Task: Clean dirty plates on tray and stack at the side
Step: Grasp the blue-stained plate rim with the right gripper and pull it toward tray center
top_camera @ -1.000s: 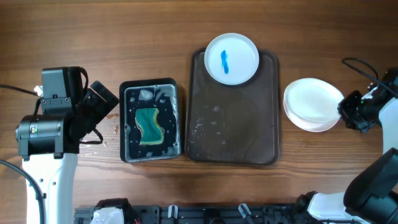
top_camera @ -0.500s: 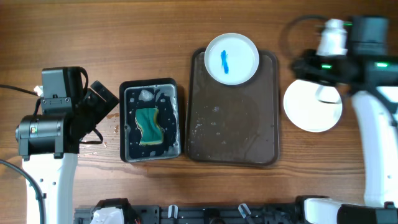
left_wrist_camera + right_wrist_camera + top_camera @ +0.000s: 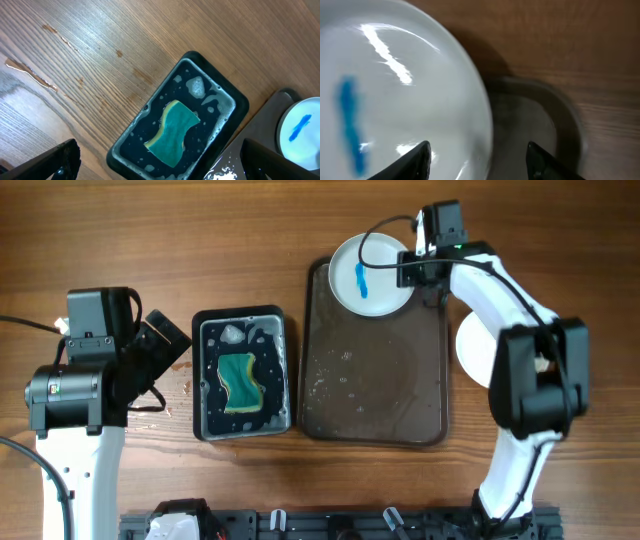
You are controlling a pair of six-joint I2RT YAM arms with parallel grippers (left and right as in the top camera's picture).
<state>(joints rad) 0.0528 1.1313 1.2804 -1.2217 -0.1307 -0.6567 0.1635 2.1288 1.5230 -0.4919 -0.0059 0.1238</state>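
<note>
A white plate with a blue smear (image 3: 372, 272) sits at the far end of the dark brown tray (image 3: 375, 380). My right gripper (image 3: 418, 268) is open over the plate's right rim; in the right wrist view the rim (image 3: 470, 100) lies between my open fingers (image 3: 480, 162). Clean white plates (image 3: 472, 350) are stacked right of the tray, partly hidden by my right arm. A green sponge (image 3: 240, 381) lies in a black tub of soapy water (image 3: 240, 423). My left gripper (image 3: 160, 165) is open high beside the tub, left of the tray.
The tub (image 3: 125, 150) with the sponge (image 3: 175, 131) is in the left wrist view, on wood table with wet streaks (image 3: 30, 75). Water drops lie on the tray's bare middle. The right arm's cable loops over the plate.
My right arm has swung from the stack of clean plates at the right up and left to the dirty plate's right rim. The left arm has not moved.
</note>
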